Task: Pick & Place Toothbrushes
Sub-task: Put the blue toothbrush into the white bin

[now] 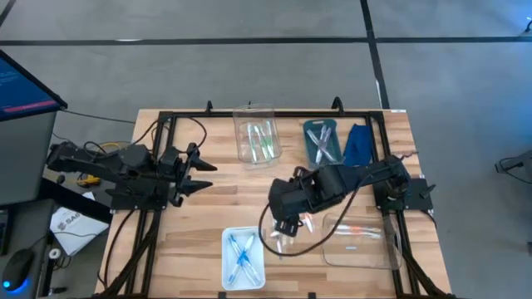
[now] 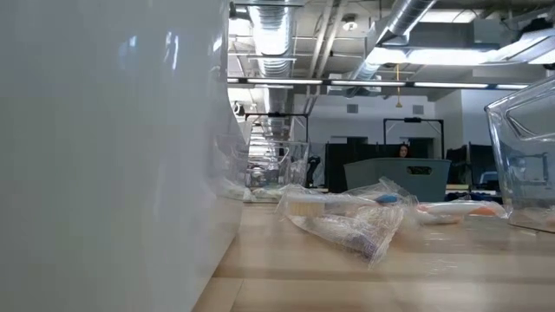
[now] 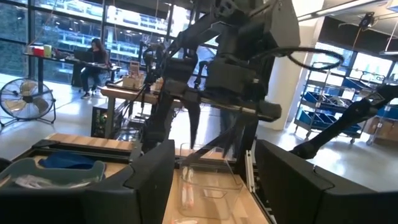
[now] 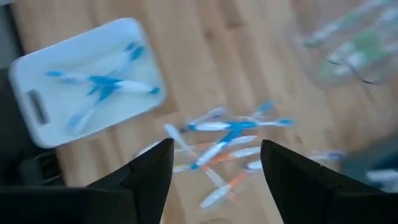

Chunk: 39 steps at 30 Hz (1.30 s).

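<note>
Right gripper hangs part open, empty, over loose toothbrushes beside the white tray; left gripper open too.

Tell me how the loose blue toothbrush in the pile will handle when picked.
The blue toothbrush looks thin and light, so probably easy to lift. It lies crossed with other toothbrushes, so it may drag them. Its smooth handle could slip in the open right hand.

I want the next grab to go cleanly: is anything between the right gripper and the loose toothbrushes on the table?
Nothing visible. The right gripper hangs open above the loose toothbrushes, with only bare wood around them. The white tray sits off to the side.
</note>
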Motion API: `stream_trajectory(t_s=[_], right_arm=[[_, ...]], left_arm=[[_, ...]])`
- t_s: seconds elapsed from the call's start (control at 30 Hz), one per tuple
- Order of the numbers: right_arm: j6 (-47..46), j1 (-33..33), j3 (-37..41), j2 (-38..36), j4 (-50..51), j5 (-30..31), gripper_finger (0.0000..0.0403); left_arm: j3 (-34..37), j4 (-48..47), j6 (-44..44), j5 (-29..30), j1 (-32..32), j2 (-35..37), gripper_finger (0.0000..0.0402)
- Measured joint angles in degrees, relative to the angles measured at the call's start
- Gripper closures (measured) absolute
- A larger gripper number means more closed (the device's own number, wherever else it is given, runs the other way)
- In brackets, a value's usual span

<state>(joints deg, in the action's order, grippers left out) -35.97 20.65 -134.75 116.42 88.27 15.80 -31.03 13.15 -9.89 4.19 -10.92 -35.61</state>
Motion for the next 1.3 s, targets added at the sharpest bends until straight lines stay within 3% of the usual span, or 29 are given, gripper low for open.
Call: stream_trajectory(t_s=[0.13, 0.3, 0.4, 0.83, 1.13, 1.3], right_arm=[[2.9, 2.9, 2.6, 0.1, 0.4, 5.4, 0.0168], [6.6, 6.4, 6.5, 0.1, -1.8, 16.7, 0.0168], [7.9, 6.8, 8.4, 0.0, -3.1, 19.4, 0.0168], [6.3, 6.7, 21.2, -2.5, -7.9, 18.9, 0.0168], [4.3, 5.8, 41.2, -15.0, -27.8, 13.0, 0.0168], [-8.3, 0.8, 55.1, -22.3, -41.4, 5.8, 0.0168]], left_arm=[[0.0, 1.3, 0.4, 0.0, 0.0, -1.4, 0.0183], [0.0, 1.6, 0.6, 0.0, 0.0, -1.7, 0.0183], [0.0, 1.6, 0.7, 0.0, 0.0, -1.6, 0.0183], [0.0, 2.0, 1.9, 0.0, 0.0, -1.6, 0.0183], [0.0, 2.1, 1.9, 0.0, 0.0, -1.7, 0.0183], [0.0, 2.4, 1.9, 0.0, 0.0, -1.6, 0.0183]])
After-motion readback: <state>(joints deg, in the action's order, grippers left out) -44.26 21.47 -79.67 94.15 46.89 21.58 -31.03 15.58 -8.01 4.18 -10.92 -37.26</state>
